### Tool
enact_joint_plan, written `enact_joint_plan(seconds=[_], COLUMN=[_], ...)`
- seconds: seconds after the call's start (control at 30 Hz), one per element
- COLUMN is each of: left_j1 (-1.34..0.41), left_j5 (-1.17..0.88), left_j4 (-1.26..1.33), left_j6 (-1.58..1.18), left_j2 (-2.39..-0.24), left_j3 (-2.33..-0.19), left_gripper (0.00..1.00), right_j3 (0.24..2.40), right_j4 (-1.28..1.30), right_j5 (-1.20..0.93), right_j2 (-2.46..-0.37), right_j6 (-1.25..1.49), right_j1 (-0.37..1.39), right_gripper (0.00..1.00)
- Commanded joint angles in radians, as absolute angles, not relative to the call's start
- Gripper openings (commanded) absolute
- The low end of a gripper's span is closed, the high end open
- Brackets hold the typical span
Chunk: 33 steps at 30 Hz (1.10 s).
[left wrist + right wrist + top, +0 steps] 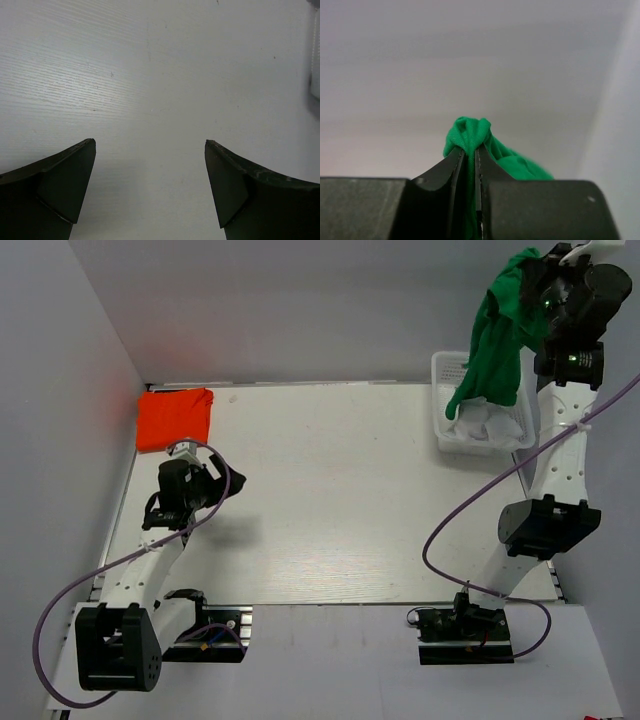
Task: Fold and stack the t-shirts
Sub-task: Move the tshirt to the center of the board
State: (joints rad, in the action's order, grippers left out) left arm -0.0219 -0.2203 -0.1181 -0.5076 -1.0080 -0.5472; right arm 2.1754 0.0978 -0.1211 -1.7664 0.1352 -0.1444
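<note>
Currently: right gripper clamped on green shirt above basket, left gripper wide apart

Right gripper (469, 150): jaws nearly together, pinching a bunched fold of the green shirt (470, 131). Cloth pokes out past the tips and spills to the right in the wrist view. In the top view the gripper sits high at the far right corner, arm stretched up. The shirt hangs from it in a long crumpled drape, lower end down over the basket (441, 405). Can't tell if the hem touches what lies in the basket, which is pale stuff, unclear what. Basket stands at the far right of the table (340, 500), by the back edge, just beside the right arm.

Left gripper (150, 145): fingers (65, 185) spread wide, only bare tabletop showing between them. Holds nothing. In the top view it hovers over the left part of the table, near the orange shirt (175, 418) but apart from it.

Orange shirt: folded flat, roughly a rectangle, in the far left corner. Its left edge is by the left wall (60, 390) and its far edge is close to the back wall (300, 300).

Room: a wide stretch of bare tabletop runs between orange shirt and basket, back edge to near edge. Walls close off the left and back, and the right arm runs along the right edge. Purple cables (450, 530) loop off both arms, the right one over the table's right part.
</note>
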Motion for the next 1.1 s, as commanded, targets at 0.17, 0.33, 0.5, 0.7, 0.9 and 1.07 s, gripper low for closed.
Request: enact_joint_plan(seconds=[0.17,0.33,0.5,0.7,0.9,1.07], left_j1=[-0.025,-0.015,-0.015,-0.026,-0.026,-0.026], left_j5=[-0.317,-0.414,-0.402,-0.286,-0.115,-0.008], left_j4=[-0.072,-0.019,-0.043,-0.138,-0.314,-0.431], left_j6=[-0.546,-0.587,-0.626,-0.714,-0.912,-0.927], left_j2=[-0.930,-0.930,-0.920,-0.856,-0.730,-0.647], left_j3=[-0.569,-0.569,-0.569,-0.569,-0.537,-0.508], left_gripper=[1.00,1.00,1.00,1.00,1.00,1.00], right_j3=[2.264,2.221,2.278,1.949,1.188,0.987], right_j4=[-0.110,-0.445,-0.497,-0.512,-0.261,-0.069], right_j5=[-0.857,-1.101,-1.085,-1.104,-0.538,-0.140], right_j2=[-1.694,-1.715,-1.750,-1.674,-1.448,-1.342], right_j6=[0.550,0.811,0.864,0.781,0.451,0.354], right_j1=[-0.045,0.044,0.145,0.192,0.201,0.227], right_gripper=[0.00,0.00,0.00,0.00,0.90,0.90])
